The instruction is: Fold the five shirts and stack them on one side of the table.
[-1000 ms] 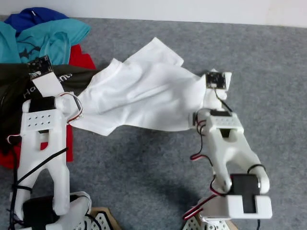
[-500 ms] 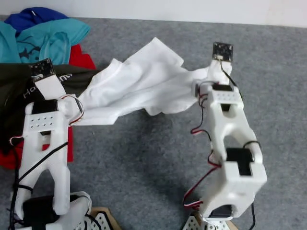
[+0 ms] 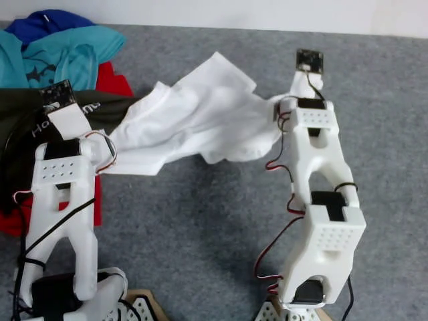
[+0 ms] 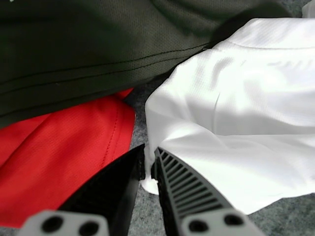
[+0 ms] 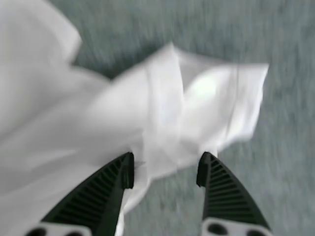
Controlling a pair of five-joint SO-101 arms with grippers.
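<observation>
The white shirt is laid crumpled on the grey surface beside a red shirt. Its edge is pinched in the left gripper; the right gripper is spread wide over its other end.

I look down on a table covered edge to edge in grey, carpet-like felt. At twelve o'clock a white strip borders it; wall or backboard, I can't tell. At seven o'clock the corner of a tan board pokes in. The light is even, with one soft shadow towards six.
</observation>
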